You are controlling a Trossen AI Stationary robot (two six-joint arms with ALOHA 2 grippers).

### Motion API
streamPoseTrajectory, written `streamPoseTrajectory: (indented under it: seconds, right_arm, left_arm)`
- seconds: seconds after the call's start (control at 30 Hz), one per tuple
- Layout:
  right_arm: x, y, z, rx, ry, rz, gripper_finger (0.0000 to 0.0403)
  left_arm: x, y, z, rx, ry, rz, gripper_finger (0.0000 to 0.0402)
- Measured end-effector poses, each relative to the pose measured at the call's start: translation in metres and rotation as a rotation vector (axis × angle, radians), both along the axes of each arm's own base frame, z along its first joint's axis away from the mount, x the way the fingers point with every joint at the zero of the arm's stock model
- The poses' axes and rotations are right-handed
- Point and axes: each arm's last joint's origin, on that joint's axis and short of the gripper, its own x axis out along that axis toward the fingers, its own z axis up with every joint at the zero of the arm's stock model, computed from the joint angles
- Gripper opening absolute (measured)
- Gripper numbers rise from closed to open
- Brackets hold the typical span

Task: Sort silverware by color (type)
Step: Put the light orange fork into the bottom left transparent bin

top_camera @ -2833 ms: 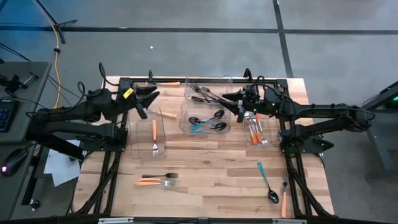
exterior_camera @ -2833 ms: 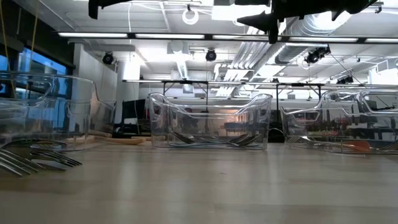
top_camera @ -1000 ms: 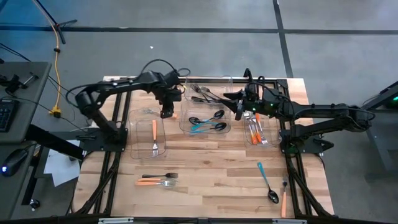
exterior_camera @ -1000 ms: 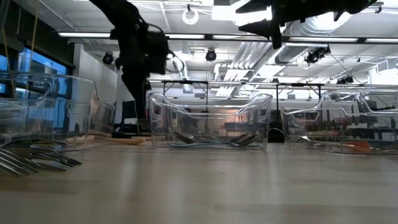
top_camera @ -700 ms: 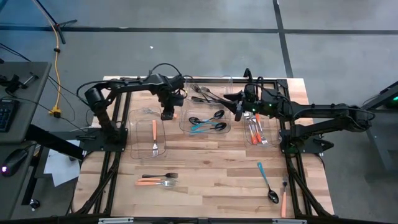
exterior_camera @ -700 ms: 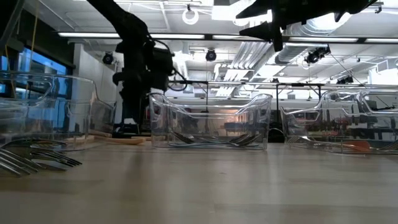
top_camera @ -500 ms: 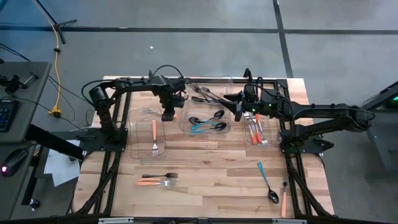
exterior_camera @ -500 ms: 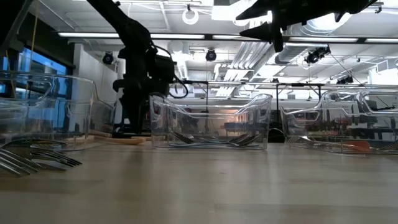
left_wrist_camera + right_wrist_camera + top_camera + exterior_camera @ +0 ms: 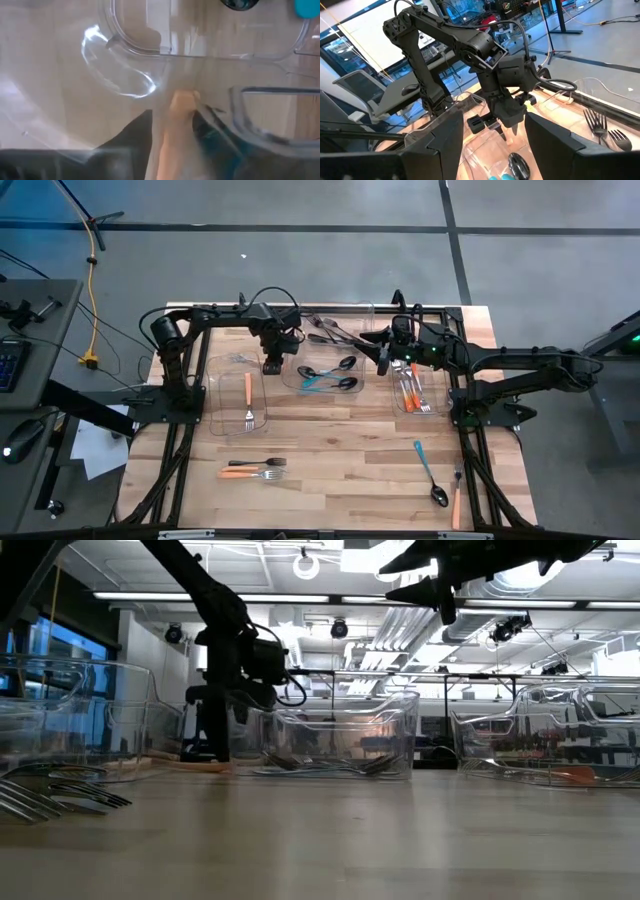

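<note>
My left gripper (image 9: 272, 366) points down at the table between the left clear bin (image 9: 240, 360) and the middle bin (image 9: 325, 358). It is open, its fingers on either side of an orange handle (image 9: 182, 107) that lies on the wood. The rest of that piece is hidden. My right gripper (image 9: 382, 358) hangs open and empty above the gap between the middle and right bins. The left bin holds an orange fork (image 9: 247, 395). The middle bin holds black spoons (image 9: 345, 382), some with teal handles. My left gripper comes from above, pointing down. One finger (image 9: 215, 132) stands right at a clear bin's rim (image 9: 240, 92). Whether that finger touches the bin, or either finger touches the orange handle, I cannot tell.
A far bin (image 9: 330, 330) holds black forks, and the right bin (image 9: 410, 390) holds orange pieces. On the bare wood near the front lie a black fork and orange forks (image 9: 252, 470), a teal spoon (image 9: 430, 470) and an orange piece (image 9: 456, 502).
My left gripper has come down to the table between the left and middle bins, over the orange handle, rolling a little. The middle bin with its spoons has shifted slightly toward the table's left.
</note>
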Motion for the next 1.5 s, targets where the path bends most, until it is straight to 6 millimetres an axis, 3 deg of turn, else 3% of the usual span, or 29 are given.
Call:
streamPoseTrajectory:
  seconds: [0.33, 0.53, 0.73, 1.07, 1.37, 1.5]
  right_arm:
    - [0.000, 0.000, 0.000, 0.000, 0.000, 0.000, 0.0197]
    - [0.000, 0.000, 0.000, 0.000, 0.000, -0.001, 0.0197]
    - [0.000, -0.001, 0.000, -0.003, 0.001, -0.027, 0.0197]
    - [0.000, -0.001, 0.000, -0.004, 0.001, -0.038, 0.0197]
    - [0.000, -0.001, 0.000, -0.004, 0.001, -0.038, 0.0197]
    - [0.000, -0.001, 0.000, -0.004, 0.001, -0.038, 0.0197]
  left_arm:
    - [0.000, -0.001, 0.001, -0.029, -0.014, 0.014, 0.0140]
    - [-0.006, 0.001, 0.024, 0.018, -0.084, 0.004, 0.0140]
    - [-0.020, 0.014, 0.042, 0.061, -0.133, 0.043, 0.0140]
    - [-0.042, 0.026, 0.025, 0.031, -0.101, 0.096, 0.0140]
    - [-0.035, 0.022, 0.025, 0.006, -0.157, 0.127, 0.0140]
    - [-0.033, 0.017, 0.025, -0.015, -0.151, 0.103, 0.0118]
